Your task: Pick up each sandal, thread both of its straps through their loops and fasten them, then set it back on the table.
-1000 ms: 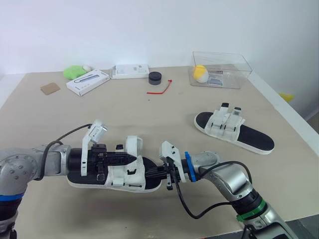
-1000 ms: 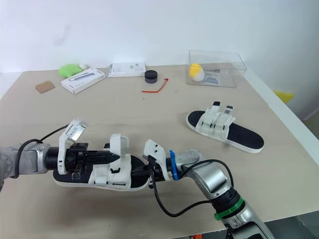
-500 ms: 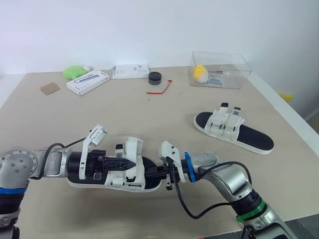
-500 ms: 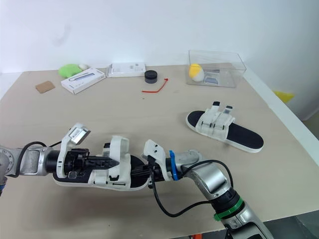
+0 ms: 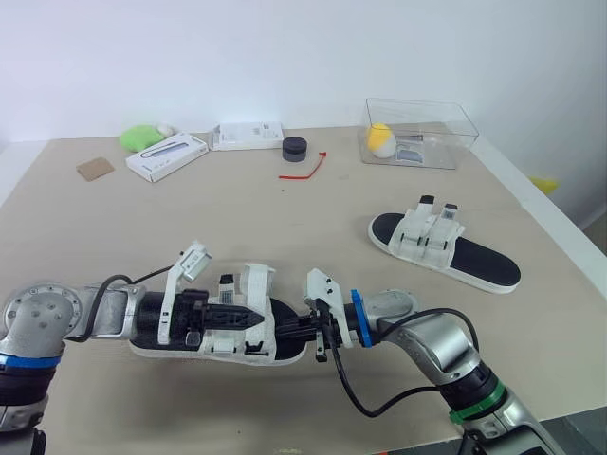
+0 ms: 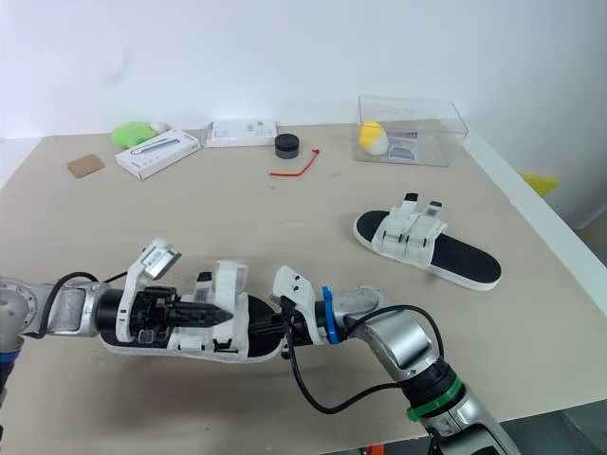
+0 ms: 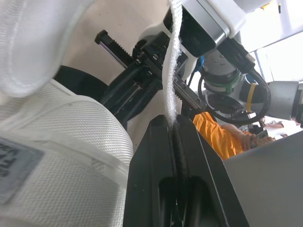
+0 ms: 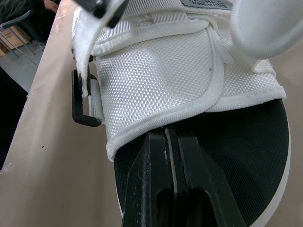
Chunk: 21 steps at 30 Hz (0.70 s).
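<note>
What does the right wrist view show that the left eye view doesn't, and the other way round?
The right wrist view adds close detail: the black loop at the side of the white upper, the frayed strap end hanging close to it, and the right gripper shut at the upper's edge. The left eye view adds layout: the second sandal on the table and the clear box behind it. Both share the near sandal and the left gripper pinching that strap end.
</note>
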### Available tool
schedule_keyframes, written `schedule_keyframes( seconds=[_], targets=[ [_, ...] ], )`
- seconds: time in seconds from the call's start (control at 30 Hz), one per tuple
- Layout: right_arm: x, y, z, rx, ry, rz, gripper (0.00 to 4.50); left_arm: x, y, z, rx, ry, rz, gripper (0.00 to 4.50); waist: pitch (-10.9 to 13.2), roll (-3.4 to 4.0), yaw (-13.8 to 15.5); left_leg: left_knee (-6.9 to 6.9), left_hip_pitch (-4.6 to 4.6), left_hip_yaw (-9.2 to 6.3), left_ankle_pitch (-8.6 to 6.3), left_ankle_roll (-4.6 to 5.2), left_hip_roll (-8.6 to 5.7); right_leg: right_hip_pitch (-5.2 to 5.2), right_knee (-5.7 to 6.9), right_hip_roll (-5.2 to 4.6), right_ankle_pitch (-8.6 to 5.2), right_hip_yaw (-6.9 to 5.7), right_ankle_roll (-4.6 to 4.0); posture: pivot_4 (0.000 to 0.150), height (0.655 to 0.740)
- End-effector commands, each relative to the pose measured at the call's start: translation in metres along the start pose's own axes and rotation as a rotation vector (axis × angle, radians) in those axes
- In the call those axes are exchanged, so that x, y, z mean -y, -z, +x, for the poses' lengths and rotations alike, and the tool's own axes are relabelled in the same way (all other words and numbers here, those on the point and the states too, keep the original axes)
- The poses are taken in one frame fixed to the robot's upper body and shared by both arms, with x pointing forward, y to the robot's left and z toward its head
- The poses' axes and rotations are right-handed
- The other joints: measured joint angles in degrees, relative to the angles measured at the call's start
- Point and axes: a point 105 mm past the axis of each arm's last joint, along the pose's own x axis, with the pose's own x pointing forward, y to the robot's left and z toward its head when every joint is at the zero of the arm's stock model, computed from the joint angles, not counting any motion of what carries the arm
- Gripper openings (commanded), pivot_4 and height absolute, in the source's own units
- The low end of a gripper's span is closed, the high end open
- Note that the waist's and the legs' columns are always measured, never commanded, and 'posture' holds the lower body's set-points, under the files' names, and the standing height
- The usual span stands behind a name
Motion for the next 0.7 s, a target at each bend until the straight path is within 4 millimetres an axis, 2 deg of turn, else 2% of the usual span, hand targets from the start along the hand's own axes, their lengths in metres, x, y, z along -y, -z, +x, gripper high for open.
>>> schedule_keyframes(
  seconds=[0.03,0.47,0.6,0.7],
  targets=[
    [-0.001,0.006,0.003,-0.02,0.001,0.016,0.0,0.004,0.005,0.005,-0.018,0.015,0.006,0.04,0.0,0.0,0.0,0.0,0.0,0.0,0.0,0.0,0.0,0.0,0.0,0.0,0.0,-0.01,0.0,0.15,0.74],
    [0.0,0.005,0.003,-0.018,0.004,0.014,0.0,0.001,0.01,0.012,-0.02,0.003,0.002,0.04,0.0,0.0,0.0,0.0,0.0,0.0,0.0,0.0,0.0,0.0,0.0,0.0,0.0,0.01,0.0,0.15,0.74],
    [0.0,0.005,0.003,-0.017,0.005,0.015,0.0,-0.004,0.019,0.011,-0.058,-0.031,-0.003,0.04,0.0,0.0,-0.01,0.0,0.0,0.0,0.0,0.0,0.0,0.0,0.0,0.0,0.0,0.02,0.0,0.15,0.74],
    [0.0,0.004,0.003,-0.016,0.004,0.014,0.0,-0.015,0.023,0.01,-0.072,-0.096,0.021,0.04,0.0,0.0,0.0,0.0,0.01,0.0,0.0,0.0,0.0,0.0,0.0,0.0,-0.01,0.01,-0.01,0.15,0.74]
  ],
)
